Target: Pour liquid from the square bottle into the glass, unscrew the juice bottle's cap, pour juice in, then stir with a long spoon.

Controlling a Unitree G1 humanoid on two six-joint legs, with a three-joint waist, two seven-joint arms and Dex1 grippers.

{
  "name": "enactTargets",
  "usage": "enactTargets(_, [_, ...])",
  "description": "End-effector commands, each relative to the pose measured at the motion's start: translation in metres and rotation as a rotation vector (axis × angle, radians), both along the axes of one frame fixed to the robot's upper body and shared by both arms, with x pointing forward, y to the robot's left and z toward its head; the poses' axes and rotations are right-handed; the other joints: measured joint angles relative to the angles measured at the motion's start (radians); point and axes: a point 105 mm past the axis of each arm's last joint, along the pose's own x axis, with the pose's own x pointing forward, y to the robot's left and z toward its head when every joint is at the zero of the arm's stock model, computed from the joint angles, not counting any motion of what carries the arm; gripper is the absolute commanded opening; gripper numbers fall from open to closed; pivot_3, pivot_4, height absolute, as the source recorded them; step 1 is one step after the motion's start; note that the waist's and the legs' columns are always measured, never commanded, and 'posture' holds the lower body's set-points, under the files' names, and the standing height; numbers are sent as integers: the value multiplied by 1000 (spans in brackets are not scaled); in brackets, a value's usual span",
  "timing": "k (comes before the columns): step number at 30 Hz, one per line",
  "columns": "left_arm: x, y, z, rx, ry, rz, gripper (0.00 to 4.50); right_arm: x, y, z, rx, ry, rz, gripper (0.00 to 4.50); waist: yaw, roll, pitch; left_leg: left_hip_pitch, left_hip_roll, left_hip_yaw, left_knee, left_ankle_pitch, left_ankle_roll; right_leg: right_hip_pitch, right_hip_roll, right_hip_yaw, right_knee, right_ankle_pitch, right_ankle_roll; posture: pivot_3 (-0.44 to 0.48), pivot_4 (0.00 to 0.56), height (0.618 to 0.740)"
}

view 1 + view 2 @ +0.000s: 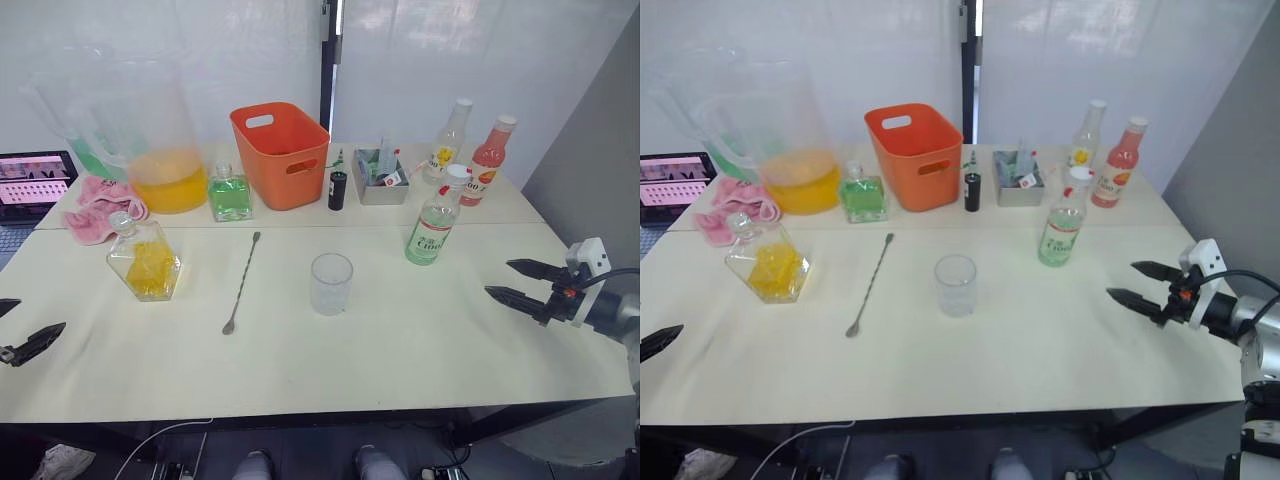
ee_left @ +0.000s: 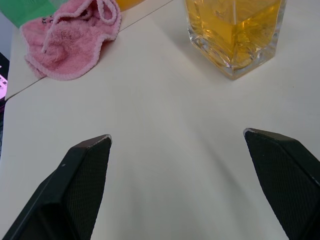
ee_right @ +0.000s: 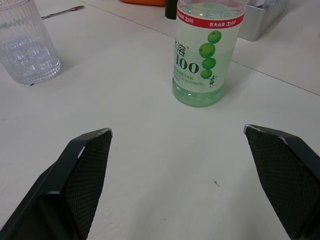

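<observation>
Both tools gaping wide, holding nothing: left tool hovering at lower left edge, right tool at right. Square bottle standing left of centre on surface; spoon lying beside; glass at centre; juice bottle, cap on, right of centre.

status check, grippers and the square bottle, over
Left gripper open, empty, short of the square bottle. Right gripper open, empty, facing the juice bottle. Bottle stoppered, glass holding ice. Nothing in the way.
</observation>
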Motion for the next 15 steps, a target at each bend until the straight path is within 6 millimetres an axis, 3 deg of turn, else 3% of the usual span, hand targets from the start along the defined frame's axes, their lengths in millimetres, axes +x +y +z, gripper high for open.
enactTargets(1, [1,-5,10,-3,-41,-28,4500,2,-2,15,8,-69,-7,4466,0,0,0,0,0,0,0,0,0,0,0,0,0,0,0,0,150,740])
enactTargets(9, [-4,-13,16,-77,-125,-12,4500,6,18,31,54,-82,78,4466,-2,0,0,0,0,0,0,1,1,0,1,0,1,0,0,0,150,740])
enactTargets(15, [-21,-34,13,-168,-202,19,4500,-2,63,57,102,-51,297,4466,-1,1,0,1,1,0,0,1,1,0,0,1,1,0,0,0,150,740])
